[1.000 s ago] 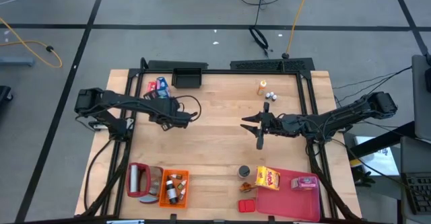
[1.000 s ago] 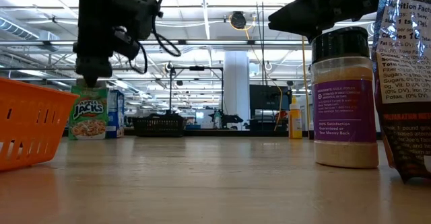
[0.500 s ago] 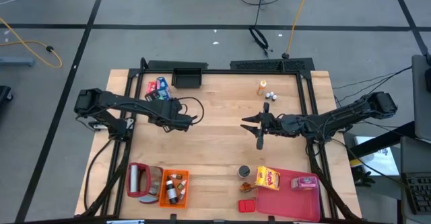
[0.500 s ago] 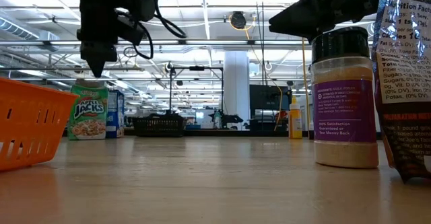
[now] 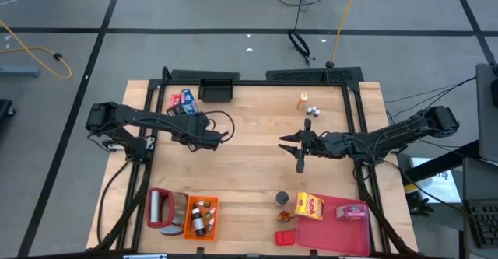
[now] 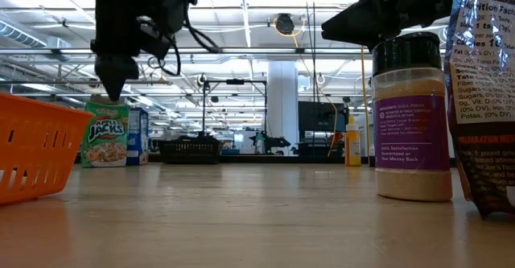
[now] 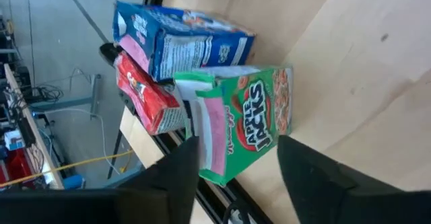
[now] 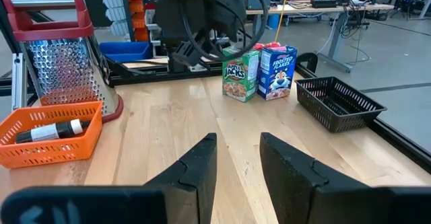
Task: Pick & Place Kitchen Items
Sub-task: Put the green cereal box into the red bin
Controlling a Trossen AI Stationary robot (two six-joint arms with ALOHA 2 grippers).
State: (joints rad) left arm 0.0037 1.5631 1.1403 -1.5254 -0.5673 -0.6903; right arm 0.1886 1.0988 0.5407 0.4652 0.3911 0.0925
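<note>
Left gripper (image 7: 236,167) jaws released, above and short of green "Apple Jacks" cereal box (image 7: 246,120).
Blue "Frosted Flakes" box (image 7: 182,39) and red box (image 7: 148,96) just behind it; right gripper (image 8: 237,158) parted, empty, mid-table.

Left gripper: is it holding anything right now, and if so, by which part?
Nothing is held. The left gripper has its jaws apart with the green Apple Jacks cereal box standing free on the table beyond them, beside the blue cereal box.
</note>
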